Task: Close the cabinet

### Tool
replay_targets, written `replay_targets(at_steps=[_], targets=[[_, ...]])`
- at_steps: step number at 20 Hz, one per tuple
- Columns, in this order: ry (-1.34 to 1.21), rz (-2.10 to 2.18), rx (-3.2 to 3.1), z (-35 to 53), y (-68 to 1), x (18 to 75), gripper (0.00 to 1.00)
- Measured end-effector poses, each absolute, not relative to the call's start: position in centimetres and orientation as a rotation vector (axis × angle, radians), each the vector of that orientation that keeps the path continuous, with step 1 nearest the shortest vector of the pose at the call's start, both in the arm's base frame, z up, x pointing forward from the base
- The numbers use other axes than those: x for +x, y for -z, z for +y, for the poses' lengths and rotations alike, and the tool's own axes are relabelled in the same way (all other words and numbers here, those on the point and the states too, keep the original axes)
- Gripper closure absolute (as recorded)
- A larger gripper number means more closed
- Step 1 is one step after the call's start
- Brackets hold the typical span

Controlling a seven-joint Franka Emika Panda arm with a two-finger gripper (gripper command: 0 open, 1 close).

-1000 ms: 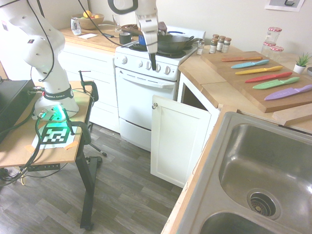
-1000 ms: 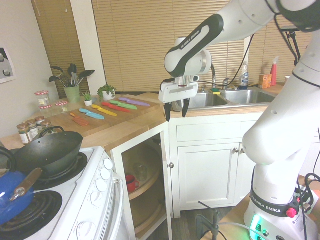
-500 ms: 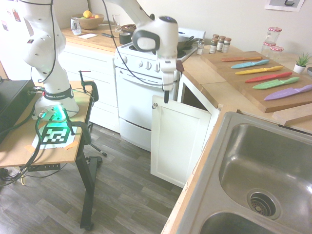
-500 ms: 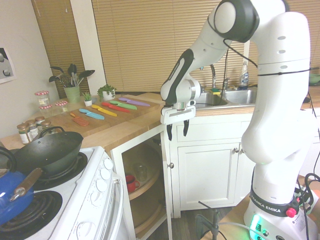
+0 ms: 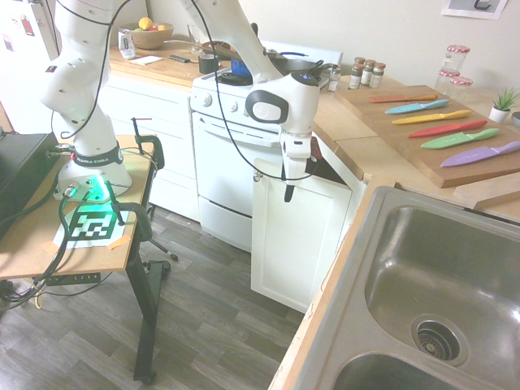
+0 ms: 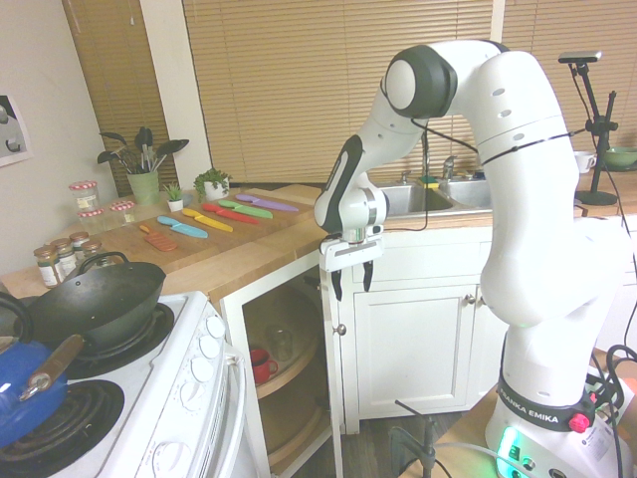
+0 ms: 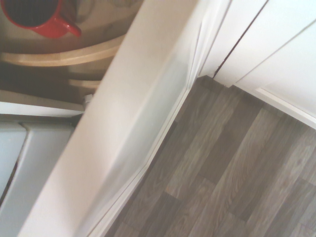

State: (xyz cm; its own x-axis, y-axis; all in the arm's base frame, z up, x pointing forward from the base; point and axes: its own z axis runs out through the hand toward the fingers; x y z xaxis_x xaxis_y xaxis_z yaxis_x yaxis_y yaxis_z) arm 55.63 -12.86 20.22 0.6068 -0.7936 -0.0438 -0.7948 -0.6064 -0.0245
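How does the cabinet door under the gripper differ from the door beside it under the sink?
The cabinet door stands swung open, baring shelves and a red mug; the sink-side door is shut flush. The gripper hangs over the open door, not the shut one. Both are white with small round knobs.

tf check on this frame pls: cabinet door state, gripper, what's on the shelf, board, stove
1. The cabinet door is fully shut. False: it stands ajar.
2. The gripper is open, holding nothing. True.
3. A red mug sits on a shelf inside the cabinet. True.
4. The cutting board is bare. False: colored knives lie in a row on it.
5. A dark wok sits on the stove. True.
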Motion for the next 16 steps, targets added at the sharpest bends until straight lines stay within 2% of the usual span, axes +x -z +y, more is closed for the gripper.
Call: replay_targets(at_steps=[1, 2, 16], targets=[[-0.046, 1.368, -2.784, -12.7, -20.0, 55.8, 0.0], [-0.044, 1.359, -2.79, -12.6, -19.9, 55.9, 1.0], [-0.002, 1.249, -2.87, -11.7, -19.5, 55.8, 1.0]])
